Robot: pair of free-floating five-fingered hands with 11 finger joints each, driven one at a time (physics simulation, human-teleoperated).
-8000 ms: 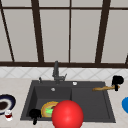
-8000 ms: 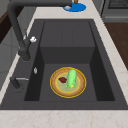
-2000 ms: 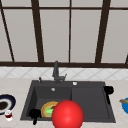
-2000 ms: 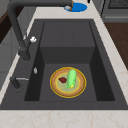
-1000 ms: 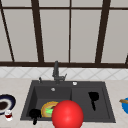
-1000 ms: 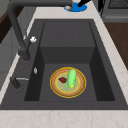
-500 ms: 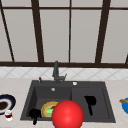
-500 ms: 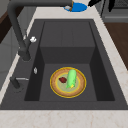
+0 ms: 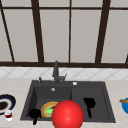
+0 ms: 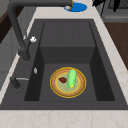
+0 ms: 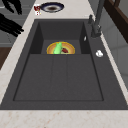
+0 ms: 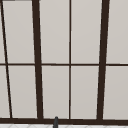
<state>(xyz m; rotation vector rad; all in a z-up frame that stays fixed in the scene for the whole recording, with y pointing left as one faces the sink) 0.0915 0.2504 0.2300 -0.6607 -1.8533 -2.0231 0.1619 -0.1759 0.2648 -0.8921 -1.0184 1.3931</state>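
Note:
A yellow plate (image 9: 47,108) lies in the left basin of the black sink (image 9: 105,100). On the plate (image 10: 56,87) are a green cucumber (image 10: 71,78) and a small dark red piece (image 10: 62,79). My left hand (image 9: 35,113) hangs open at the sink's front left corner, just left of the plate. Over the sink's right half my right hand (image 9: 89,102) is open, its fingers pointing forward. A large red ball (image 9: 67,115) at the bottom middle of the front view hides part of the plate. In the right side view both hands sit at the left edge, the left hand (image 11: 12,6) farther away and the right hand (image 11: 10,25) nearer, with fingers straight.
The dark faucet (image 9: 56,72) stands behind the sink. On the left counter sit a dark blue plate (image 9: 6,103) and a small glass (image 9: 8,115). A flat blue plate (image 9: 125,105) sits on the right counter. A window fills the wall behind the sink.
My right hand has moved left and down, from near the flat blue plate to over the sink's right half. The left hand, the plate and the ball have stayed still.

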